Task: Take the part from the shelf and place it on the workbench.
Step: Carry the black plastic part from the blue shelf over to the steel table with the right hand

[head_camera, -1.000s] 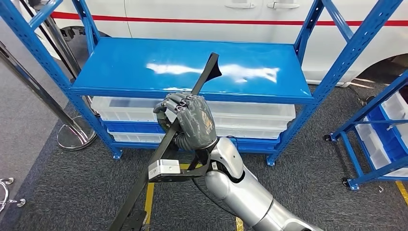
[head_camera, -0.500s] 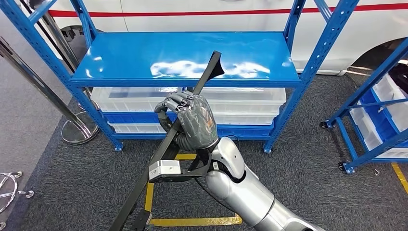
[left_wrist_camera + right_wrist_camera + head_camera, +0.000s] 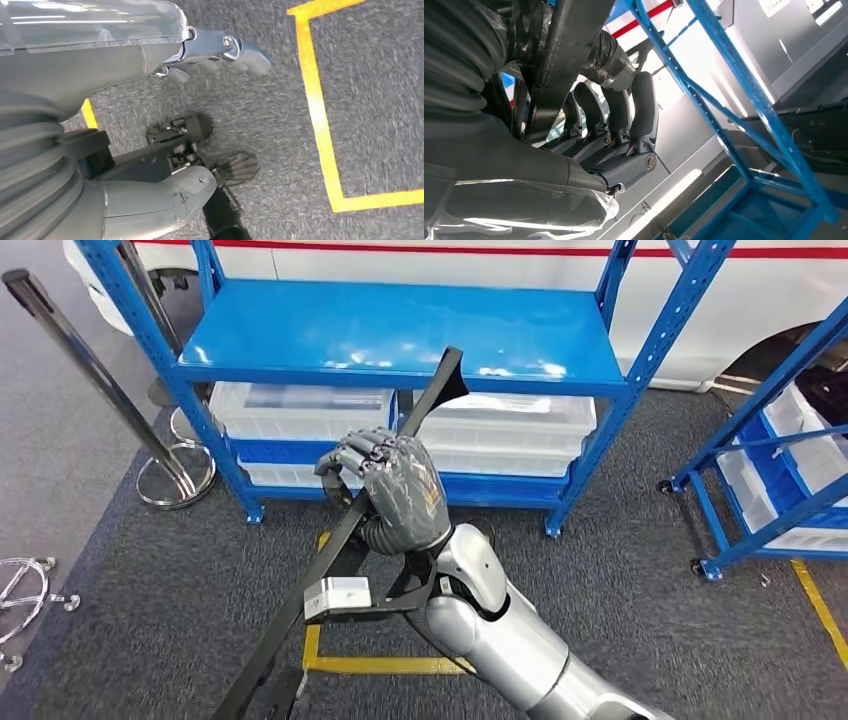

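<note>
Right robot hand gripping black part above grey carpet, blue shelf beyond.

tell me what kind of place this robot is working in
Probably a vehicle workshop or parts store. Blue steel shelving holds clear plastic bins, a white vehicle body with a red stripe stands behind it, and yellow floor tape marks the grey carpet.

1. I see the shelf as glossy blue painted metal.
2. The part I hold looks matt black.
3. My right hand looks dull grey.
4. The floor is rough dark carpet.
</note>
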### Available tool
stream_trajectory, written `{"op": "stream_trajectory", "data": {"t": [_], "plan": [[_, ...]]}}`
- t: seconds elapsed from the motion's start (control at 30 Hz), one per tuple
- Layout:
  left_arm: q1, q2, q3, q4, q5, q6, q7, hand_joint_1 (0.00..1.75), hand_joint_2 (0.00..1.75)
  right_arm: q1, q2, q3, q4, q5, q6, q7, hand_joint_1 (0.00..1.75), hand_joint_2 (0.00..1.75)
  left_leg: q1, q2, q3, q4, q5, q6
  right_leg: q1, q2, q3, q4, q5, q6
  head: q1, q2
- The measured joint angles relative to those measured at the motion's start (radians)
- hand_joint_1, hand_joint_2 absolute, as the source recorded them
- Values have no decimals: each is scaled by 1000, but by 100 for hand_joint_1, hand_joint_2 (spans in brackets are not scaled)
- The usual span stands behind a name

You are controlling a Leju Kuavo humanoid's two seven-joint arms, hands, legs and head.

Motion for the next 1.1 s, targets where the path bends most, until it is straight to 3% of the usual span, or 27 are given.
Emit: {"op": "stream_trajectory", "data": {"t": [0.07, 0.1, 0.17, 0.23, 0.3, 0.37, 0.43, 0.47, 0.5, 0.57, 0.6, 0.63, 0.67, 0.73, 0.77, 0.83, 0.93, 0.97, 1.0, 1.07, 1.1], "plan": [[0, 0, 0, 0, 3, 0, 0, 0, 175, 0, 0, 1, 0, 0, 2, 0, 175, 175, -4, 0, -29, 2, 22, 8, 0, 1, -28, 131, -96, 4, 0, 0], [0, 0, 0, 0, 6, 1, 0, 0, 175, 0, 0, 1, 1, 0, 4, 0, 175, 175, -6, 0, -44, 3, 33, 9, 0, 1, -34, 186, -113, 5, 0, 0], [1, 0, 0, 0, 13, 2, 0, 0, 175, 0, 0, 3, 4, 0, 6, 0, 175, 175, -10, 1, -72, 6, 52, 8, 2, 1, -4, 207, -83, -1, 0, 0], [3, -2, 0, 0, 19, 3, 1, 0, 175, 0, 0, 6, 7, 0, 10, 0, 175, 175, -14, 0, -93, 10, 65, 6, 7, 3, 89, 94, -39, -20, 0, 0], [4, -7, 0, 0, 23, 3, 1, 0, 175, 0, 0, 9, 9, 0, 14, -1, 175, 175, -16, -1, -104, 12, 79, -2, 14, 5, 178, -42, -46, -38, 0, 0], [3, -12, 1, 0, 27, 3, 2, 0, 175, -1, 0, 10, 12, 2, 16, -2, 175, 175, -11, -1, -109, 7, 95, -15, 21, 6, 205, -98, -56, -43, 0, 0], [4, -14, 1, 0, 29, 2, 3, 0, 175, 0, 0, 11, 18, 6, 16, -4, 175, 175, -8, -2, -117, 4, 93, -27, 16, 3, 203, -117, -35, -47, 0, 0], [5, -14, 1, 0, 29, 1, 4, 0, 175, 0, 0, 12, 21, 9, 16, -5, 175, 175, -8, -4, -125, 22, 68, -32, 12, 0, 198, -125, -23, -51, 1, 0], [5, -14, 1, 0, 29, 1, 6, 0, 175, 0, 0, 13, 23, 12, 15, -7, 175, 175, -8, -4, -138, 55, 30, -37, 7, -3, 191, -132, -12, -55, 0, 0], [3, -13, 2, 0, 25, 1, 10, 0, 175, 0, 0, 15, 27, 17, 14, -10, 175, 175, -2, -5, -172, 185, -63, -48, 5, -6, 168, -127, 4, -57, 0, 0], [2, -13, 2, 0, 22, 2, 14, 0, 175, 0, 0, 16, 29, 18, 14, -10, 175, 175, 1, -4, -184, 247, -87, -55, 4, -8, 155, -122, 11, -56, 0, 0], [1, -11, 2, 0, 19, 3, 17, 0, 175, 1, 0, 16, 30, 18, 14, -10, 175, 175, 5, -4, -186, 290, -91, -61, 1, -9, 140, -115, 16, -53, 0, 0], [1, -9, 2, 0, 16, 5, 21, 0, 175, 2, 0, 16, 30, 18, 14, -11, 175, 175, 8, -4, -171, 295, -72, -67, -2, -10, 126, -105, 20, -50, 0, 0], [-1, -4, 1, 0, 13, 8, 27, 0, 175, 3, 0, 16, 30, 18, 14, -11, 175, 175, 16, -4, -93, 200, -21, -78, -8, -10, 96, -83, 27, -40, 0, 0], [-3, -2, 1, 0, 11, 9, 29, 0, 175, 3, 1, 16, 29, 19, 13, -11, 175, 175, 17, -5, -48, 130, -14, -80, -9, -9, 82, -71, 31, -34, 0, 0], [-7, 0, 1, 0, 11, 9, 30, 0, 175, 5, 1, 16, 27, 23, 12, -11, 175, 175, 14, -8, 4, 41, -29, -72, -8, -9, 63, -56, 42, -22, 0, 0], [-8, 2, 1, 0, 10, 9, 31, 0, 175, 7, 1, 16, 27, 28, 9, -11, 175, 175, 10, -8, -5, 29, -19, -43, -8, -7, 53, -56, 58, -2, 1, 0], [-9, 3, 1, 0, 10, 9, 32, 0, 175, 7, 0, 16, 27, 28, 8, -11, 175, 175, 10, -6, -15, 27, -8, -31, -9, -6, 46, -43, 38, 3, 1, 0], [-11, 3, 1, 0, 10, 9, 32, 0, 175, 7, 0, 16, 27, 29, 8, -11, 175, 175, 11, -3, -29, 25, 6, -19, -11, -4, 35, -13, -1, 7, 1, 0], [-13, 3, 1, 0, 10, 9, 33, 0, 175, 7, 0, 16, 27, 29, 7, -11, 175, 175, 7, -1, -60, 25, 32, -5, -12, -2, 7, 100, -108, 10, 1, 0], [-14, 3, 1, 0, 10, 9, 33, 0, 175, 8, 0, 16, 27, 29, 7, -11, 175, 175, 4, -1, -76, 26, 44, -3, -12, -1, -4, 163, -144, 11, 1, 0]]}}
